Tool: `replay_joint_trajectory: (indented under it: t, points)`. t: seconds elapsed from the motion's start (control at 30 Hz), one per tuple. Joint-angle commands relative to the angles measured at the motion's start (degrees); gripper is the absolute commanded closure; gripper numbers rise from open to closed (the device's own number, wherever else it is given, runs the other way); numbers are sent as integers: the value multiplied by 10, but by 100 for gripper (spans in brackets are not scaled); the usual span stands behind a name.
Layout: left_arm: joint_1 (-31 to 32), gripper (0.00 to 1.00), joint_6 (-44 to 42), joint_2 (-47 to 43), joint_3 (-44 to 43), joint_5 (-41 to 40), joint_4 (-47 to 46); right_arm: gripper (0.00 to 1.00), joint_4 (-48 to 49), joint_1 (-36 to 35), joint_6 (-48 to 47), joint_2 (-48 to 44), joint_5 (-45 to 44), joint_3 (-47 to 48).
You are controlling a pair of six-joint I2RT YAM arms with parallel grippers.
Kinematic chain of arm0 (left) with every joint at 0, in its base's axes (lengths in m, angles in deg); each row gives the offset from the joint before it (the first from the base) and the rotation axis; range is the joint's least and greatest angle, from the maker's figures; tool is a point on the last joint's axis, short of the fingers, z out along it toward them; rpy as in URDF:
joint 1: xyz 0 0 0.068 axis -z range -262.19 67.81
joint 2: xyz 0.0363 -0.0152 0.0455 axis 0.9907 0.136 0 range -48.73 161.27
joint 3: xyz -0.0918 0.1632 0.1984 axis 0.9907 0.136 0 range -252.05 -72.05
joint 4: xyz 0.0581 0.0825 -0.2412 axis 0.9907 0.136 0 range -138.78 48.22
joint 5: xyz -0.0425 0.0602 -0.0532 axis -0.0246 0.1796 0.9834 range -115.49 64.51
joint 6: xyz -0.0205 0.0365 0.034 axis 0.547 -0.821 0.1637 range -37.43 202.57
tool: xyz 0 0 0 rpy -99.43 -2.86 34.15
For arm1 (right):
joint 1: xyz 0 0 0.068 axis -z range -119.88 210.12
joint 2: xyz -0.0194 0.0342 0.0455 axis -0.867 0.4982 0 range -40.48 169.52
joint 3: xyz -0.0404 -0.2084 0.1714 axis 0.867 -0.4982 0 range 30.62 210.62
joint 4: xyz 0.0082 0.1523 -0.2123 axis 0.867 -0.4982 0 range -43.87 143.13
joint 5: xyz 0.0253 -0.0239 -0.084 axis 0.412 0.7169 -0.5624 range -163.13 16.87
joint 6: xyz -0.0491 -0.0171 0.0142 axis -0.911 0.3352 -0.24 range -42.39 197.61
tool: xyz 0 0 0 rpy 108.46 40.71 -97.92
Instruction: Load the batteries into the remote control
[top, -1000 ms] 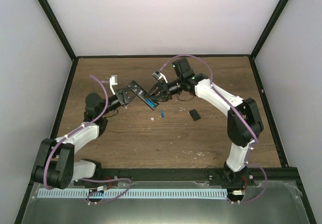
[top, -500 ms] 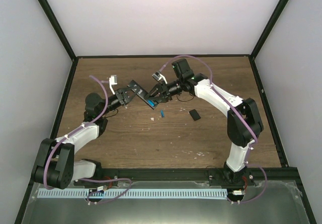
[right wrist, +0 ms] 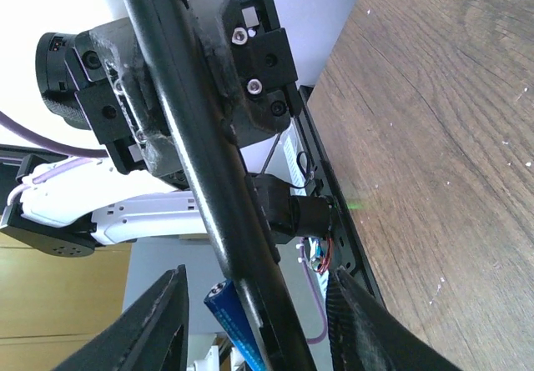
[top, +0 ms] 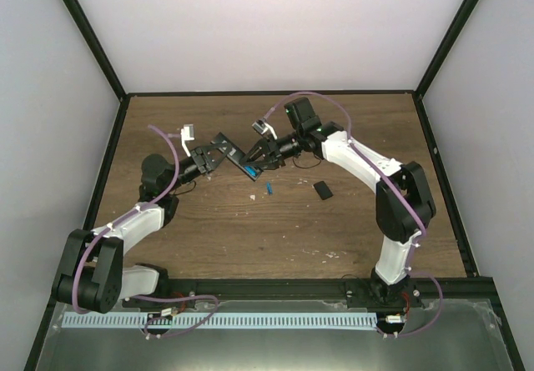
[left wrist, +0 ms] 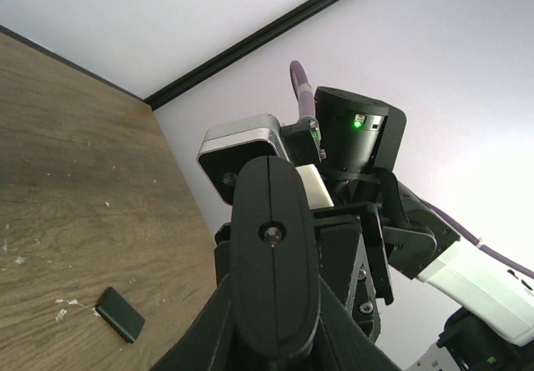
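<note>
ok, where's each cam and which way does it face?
Top external: above, behind the robot, looking down at the table; both arms show.
Left wrist: looks along the left gripper, shut on the remote control, toward the right arm.
Right wrist: looks between the fingers of the right gripper at the left gripper.
Shared: all show the remote control.

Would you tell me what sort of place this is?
Probably a robot-lab test cell: a wooden tabletop boxed in by plain pale walls on a black frame, with left arm and right arm bolted to a rail.
</note>
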Motion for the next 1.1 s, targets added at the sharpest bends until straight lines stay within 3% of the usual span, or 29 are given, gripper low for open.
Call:
replay_joint_trajectory:
  t: [0.0, 1.07]
  points:
    - [3, 100, -7, -8, 7, -5, -29, 63, 5, -5, 5, 6, 8, 20]
    - [3, 100, -7, -8, 1, -16, -30, 73, -26, -10, -51, 5, 14, -8]
